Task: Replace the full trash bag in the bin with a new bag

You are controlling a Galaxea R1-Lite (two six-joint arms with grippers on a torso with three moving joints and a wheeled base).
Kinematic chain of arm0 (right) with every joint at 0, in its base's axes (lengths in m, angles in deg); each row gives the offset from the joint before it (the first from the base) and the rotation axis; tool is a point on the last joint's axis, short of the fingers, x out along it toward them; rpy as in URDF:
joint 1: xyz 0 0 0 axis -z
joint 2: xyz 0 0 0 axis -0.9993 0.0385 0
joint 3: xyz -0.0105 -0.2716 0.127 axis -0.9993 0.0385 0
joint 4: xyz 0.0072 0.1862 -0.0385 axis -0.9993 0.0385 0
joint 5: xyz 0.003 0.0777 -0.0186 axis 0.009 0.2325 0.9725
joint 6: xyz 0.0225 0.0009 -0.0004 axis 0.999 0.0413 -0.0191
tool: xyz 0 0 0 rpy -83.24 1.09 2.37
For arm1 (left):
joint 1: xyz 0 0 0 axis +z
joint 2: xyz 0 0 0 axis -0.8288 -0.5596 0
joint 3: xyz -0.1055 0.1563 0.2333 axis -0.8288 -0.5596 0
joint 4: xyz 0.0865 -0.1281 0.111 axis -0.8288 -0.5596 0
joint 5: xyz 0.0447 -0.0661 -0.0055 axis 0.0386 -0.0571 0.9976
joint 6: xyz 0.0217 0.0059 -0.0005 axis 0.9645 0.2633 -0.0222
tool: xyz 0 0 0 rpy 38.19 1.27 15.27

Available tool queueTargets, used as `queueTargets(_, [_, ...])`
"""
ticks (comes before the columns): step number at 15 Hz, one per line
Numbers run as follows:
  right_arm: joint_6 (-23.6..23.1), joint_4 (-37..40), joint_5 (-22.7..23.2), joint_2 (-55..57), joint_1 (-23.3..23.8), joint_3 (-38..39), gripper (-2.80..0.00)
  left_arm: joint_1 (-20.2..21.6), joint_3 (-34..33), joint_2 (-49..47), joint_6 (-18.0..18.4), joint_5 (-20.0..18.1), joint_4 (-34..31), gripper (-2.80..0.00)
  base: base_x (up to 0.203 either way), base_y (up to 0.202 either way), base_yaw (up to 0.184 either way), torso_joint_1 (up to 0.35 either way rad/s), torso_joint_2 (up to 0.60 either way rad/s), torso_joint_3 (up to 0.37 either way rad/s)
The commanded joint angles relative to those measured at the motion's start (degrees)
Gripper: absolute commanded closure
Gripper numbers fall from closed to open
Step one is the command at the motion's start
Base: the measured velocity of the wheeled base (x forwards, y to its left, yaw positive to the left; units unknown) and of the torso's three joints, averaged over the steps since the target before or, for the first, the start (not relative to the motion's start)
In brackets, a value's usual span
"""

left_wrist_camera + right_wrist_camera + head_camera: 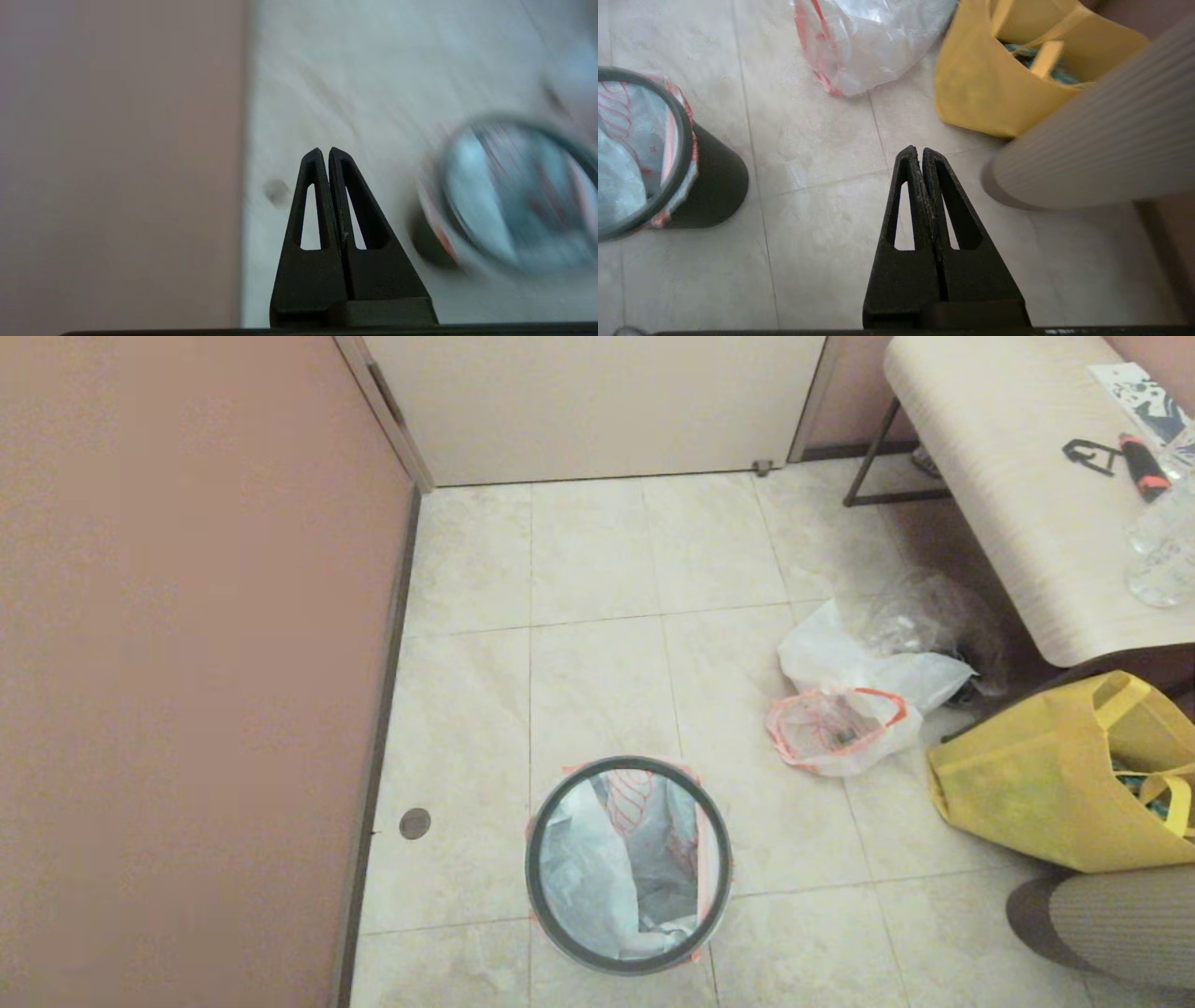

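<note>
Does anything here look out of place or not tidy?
Nothing looks spilled or broken. The full trash bag lies on its side on the floor tiles, apart from the bin, its open mouth facing the bin. The new bag is already lining the bin, held under the grey ring.

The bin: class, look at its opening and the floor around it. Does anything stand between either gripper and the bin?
Nothing visible does. The bin stands alone on bare tiles, the new bag lining it under the ring. The full trash bag and yellow tote lie off to its right. The left gripper and right gripper are shut and empty.
</note>
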Motion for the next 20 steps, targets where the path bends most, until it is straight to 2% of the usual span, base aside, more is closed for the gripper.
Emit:
queueTargets(1, [0.4,-2.8,1.3,0.0,0.0,2.7,0.00,0.0,0.0,0.0,-0.1,-3.1,-2.5,0.00,0.000,0.000,0.000,0.000,0.00,0.000])
queueTargets(3, [-0.9,-2.5,6.0,0.0,0.0,3.4,0.00,0.0,0.0,0.0,0.3,-5.8,-7.9,0.00,0.000,0.000,0.000,0.000,0.00,0.000])
queueTargets(4, [-2.6,-2.7,6.6,0.0,0.0,4.5,0.00,0.0,0.4,0.0,0.5,-6.2,-10.7,0.00,0.000,0.000,0.000,0.000,0.00,0.000])
queueTargets(5, [-4.5,-3.0,7.4,0.0,0.0,4.9,0.00,0.0,0.3,0.1,0.5,-6.3,-10.0,0.00,0.000,0.000,0.000,0.000,0.00,0.000])
queueTargets(8, [-2.9,-2.7,7.9,0.1,0.0,4.8,0.00,0.0,0.3,0.1,0.4,-6.3,-9.5,0.00,0.000,0.000,0.000,0.000,0.00,0.000])
queueTargets(20, [-2.9,-3.0,7.9,0.0,0.0,4.9,0.00,0.0,0.2,0.0,0.4,-6.3,-9.5,0.00,0.000,0.000,0.000,0.000,0.00,0.000])
